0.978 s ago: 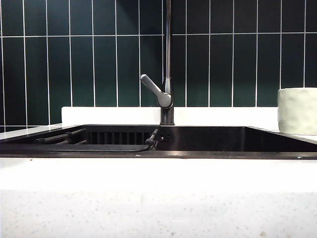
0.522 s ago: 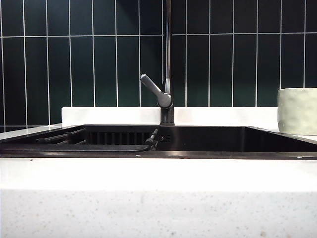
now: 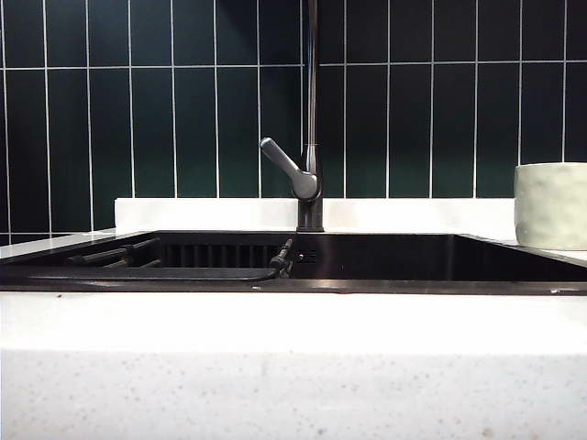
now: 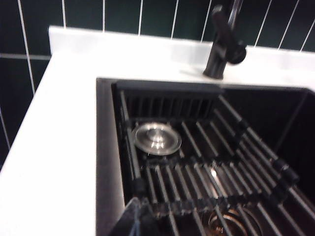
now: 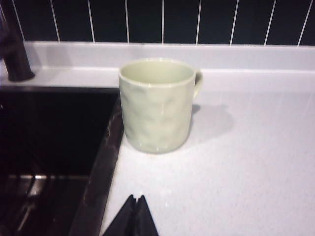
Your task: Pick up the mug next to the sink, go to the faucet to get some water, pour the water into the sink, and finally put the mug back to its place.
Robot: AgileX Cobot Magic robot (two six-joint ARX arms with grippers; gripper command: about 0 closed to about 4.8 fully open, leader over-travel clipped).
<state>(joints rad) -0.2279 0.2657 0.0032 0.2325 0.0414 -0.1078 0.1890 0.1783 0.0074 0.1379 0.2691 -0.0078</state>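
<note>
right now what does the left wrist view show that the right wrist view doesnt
Only the left wrist view shows the ribbed rack inside the sink, the round metal drain stopper, and the shut left gripper. Only the right wrist view shows the mug upright on the counter beside the sink, with the shut right gripper short of it. Both show the faucet base, sink, white countertop and dark tiles.

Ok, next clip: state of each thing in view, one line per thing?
mug: upright on the countertop beside the sink, looks empty, not held.
sink: no water visible, rack lying inside.
faucet: no water running.
drain stopper: sitting on the rack.
left gripper: shut, empty, over the sink's near corner.
right gripper: shut, empty, short of the mug.
</note>
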